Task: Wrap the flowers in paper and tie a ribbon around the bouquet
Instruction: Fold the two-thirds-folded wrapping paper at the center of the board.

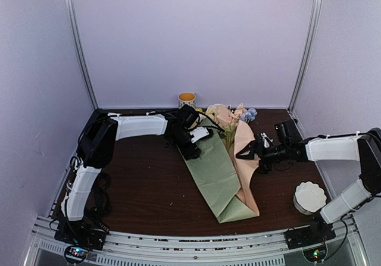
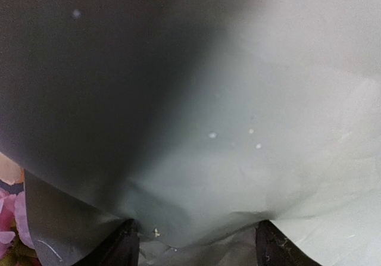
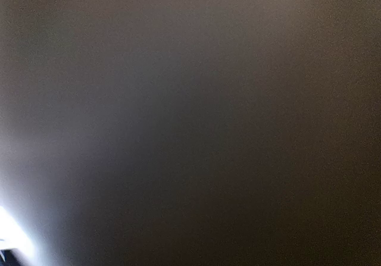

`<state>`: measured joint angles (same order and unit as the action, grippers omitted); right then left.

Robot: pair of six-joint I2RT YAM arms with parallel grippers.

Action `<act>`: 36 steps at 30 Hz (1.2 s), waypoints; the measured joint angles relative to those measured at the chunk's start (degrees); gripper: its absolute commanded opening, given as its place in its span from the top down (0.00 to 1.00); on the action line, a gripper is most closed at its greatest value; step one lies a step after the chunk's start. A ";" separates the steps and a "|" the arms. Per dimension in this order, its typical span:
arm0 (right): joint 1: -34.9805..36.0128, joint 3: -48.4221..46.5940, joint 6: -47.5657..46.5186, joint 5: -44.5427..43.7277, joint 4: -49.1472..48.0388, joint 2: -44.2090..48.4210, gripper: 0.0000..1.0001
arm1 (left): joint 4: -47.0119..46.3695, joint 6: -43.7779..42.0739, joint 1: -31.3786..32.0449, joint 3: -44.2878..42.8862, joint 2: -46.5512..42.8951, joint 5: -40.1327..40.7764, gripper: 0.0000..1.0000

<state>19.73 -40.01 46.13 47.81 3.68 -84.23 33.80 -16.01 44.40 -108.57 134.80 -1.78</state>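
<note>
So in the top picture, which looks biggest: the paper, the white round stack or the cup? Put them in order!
1. the paper, by far the largest
2. the white stack
3. the cup, which looks smallest, though it stands farthest from the camera, so its gap to the stack is unsure

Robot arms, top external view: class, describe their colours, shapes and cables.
The left arm and right arm match: white rounded shells between black joints. The left gripper and right gripper are black, and thin black cables run alongside.
</note>
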 measured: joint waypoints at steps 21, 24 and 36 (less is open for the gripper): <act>13.88 -8.24 -2.03 -19.15 2.05 8.81 1.00 | 1.14 0.00 0.00 -1.92 1.20 -0.20 0.29; 15.74 -11.45 -2.86 -20.72 3.06 7.69 1.00 | 1.29 0.00 0.00 -2.03 1.22 -0.20 0.29; 20.09 -17.53 -1.51 -20.09 -1.66 -9.68 0.95 | 1.79 0.04 -0.07 -2.36 1.27 -1.01 0.28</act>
<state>39.81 -57.54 44.62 27.73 2.02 -93.91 35.59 -15.97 44.34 -110.93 136.07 -2.79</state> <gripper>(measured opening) 0.025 0.718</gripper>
